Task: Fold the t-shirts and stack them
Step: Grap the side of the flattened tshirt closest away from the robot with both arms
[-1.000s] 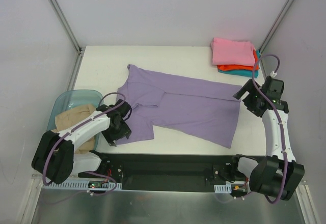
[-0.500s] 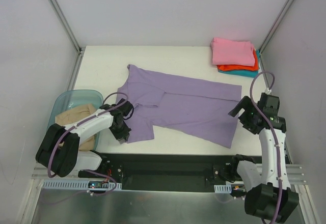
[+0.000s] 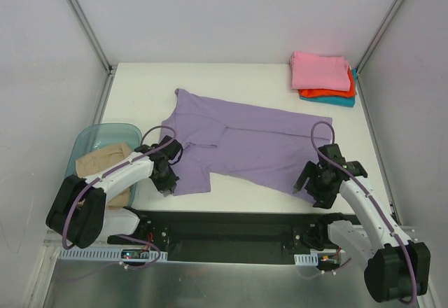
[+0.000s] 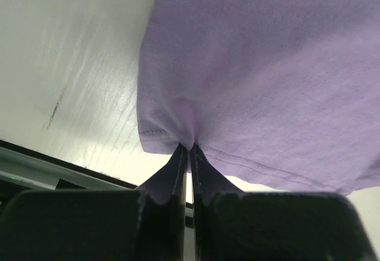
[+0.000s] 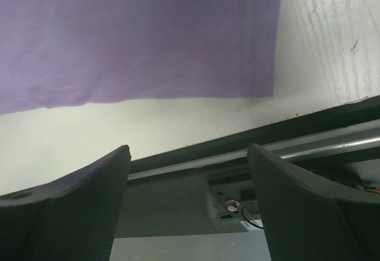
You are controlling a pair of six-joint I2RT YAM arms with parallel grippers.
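A lavender t-shirt [image 3: 245,143] lies spread across the white table [image 3: 140,91]. My left gripper [image 3: 166,182] is shut on its near-left hem corner; the left wrist view shows the fabric [image 4: 267,65] pinched between the closed tips [image 4: 190,148]. My right gripper [image 3: 306,185] stands open just off the shirt's near-right corner, nothing between its fingers. In the right wrist view that corner [image 5: 136,35] lies ahead of the gripper [image 5: 188,148]. Pink [image 3: 320,70], orange-red [image 3: 325,92] and teal [image 3: 336,101] t-shirts are folded in a stack at the far right.
A translucent pale-blue bin [image 3: 105,134] sits off the table's left edge with a tan t-shirt [image 3: 105,164] in it. The black rail [image 3: 231,227] with the arm bases runs along the near edge. Grey walls close in both sides.
My left gripper has closed on the shirt's near-left hem. The right arm has swung from the right side down to the shirt's near-right corner, jaws narrowing slightly.
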